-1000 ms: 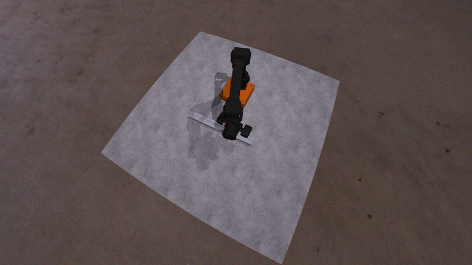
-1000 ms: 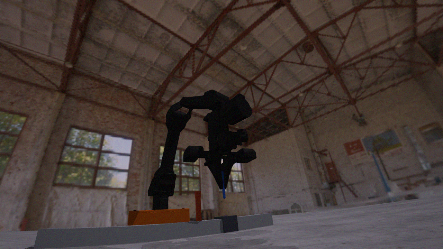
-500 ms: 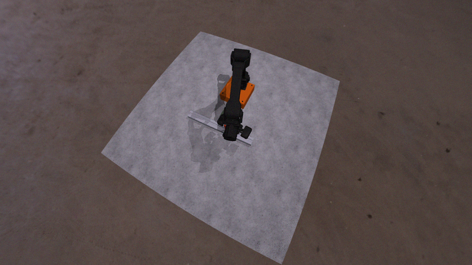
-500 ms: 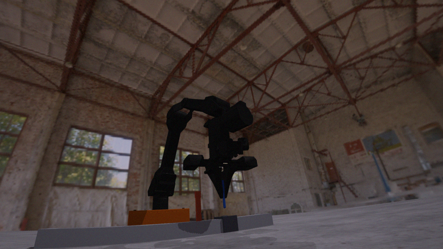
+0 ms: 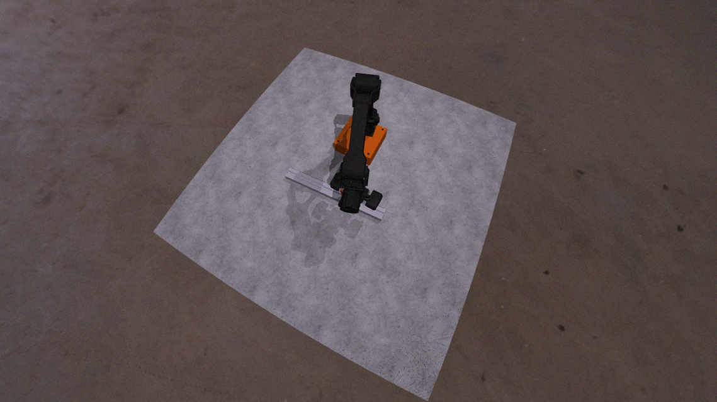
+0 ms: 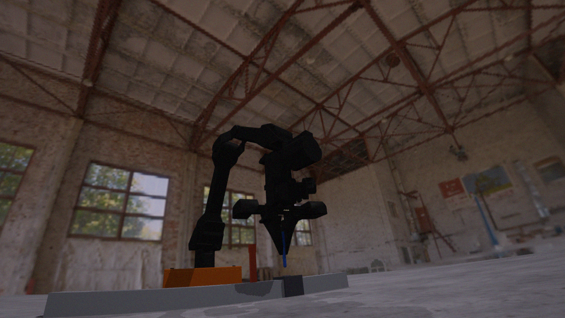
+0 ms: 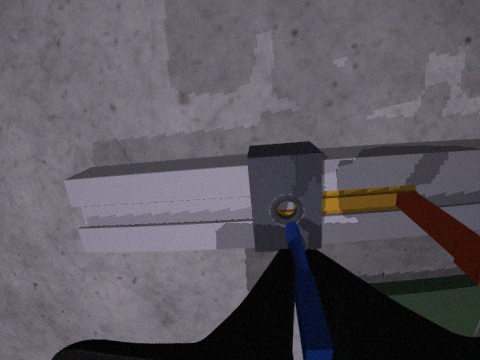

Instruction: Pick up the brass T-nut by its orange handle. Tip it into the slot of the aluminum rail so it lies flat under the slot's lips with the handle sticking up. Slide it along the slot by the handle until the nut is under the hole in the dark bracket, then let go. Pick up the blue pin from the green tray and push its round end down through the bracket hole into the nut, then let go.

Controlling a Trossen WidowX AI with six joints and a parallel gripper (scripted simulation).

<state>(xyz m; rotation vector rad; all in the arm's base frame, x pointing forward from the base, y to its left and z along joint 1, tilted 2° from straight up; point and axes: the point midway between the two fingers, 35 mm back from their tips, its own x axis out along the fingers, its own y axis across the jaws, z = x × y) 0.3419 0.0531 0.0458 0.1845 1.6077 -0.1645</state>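
Note:
My gripper (image 6: 282, 249) (image 7: 296, 260) is shut on the blue pin (image 6: 284, 259) (image 7: 306, 290), its round end pointing down. In the exterior view the pin's tip is a little above the dark bracket (image 6: 293, 285) (image 7: 267, 175). In the wrist view the tip shows just below the bracket hole's ring (image 7: 286, 210), and brass shows through the hole. The brass T-nut (image 7: 360, 201) lies flat in the slot of the aluminum rail (image 5: 309, 181) (image 6: 158, 302) (image 7: 165, 187), partly under the bracket. Its orange handle (image 6: 252, 263) (image 7: 440, 230) sticks up beside the bracket. In the top view the arm hides the bracket and pin.
The green tray (image 7: 440, 307) lies beside the rail at the lower right of the wrist view, partly hidden by the finger. The arm's orange base (image 5: 378, 142) (image 6: 217, 275) stands behind the rail. The upright handle stands close to the fingers.

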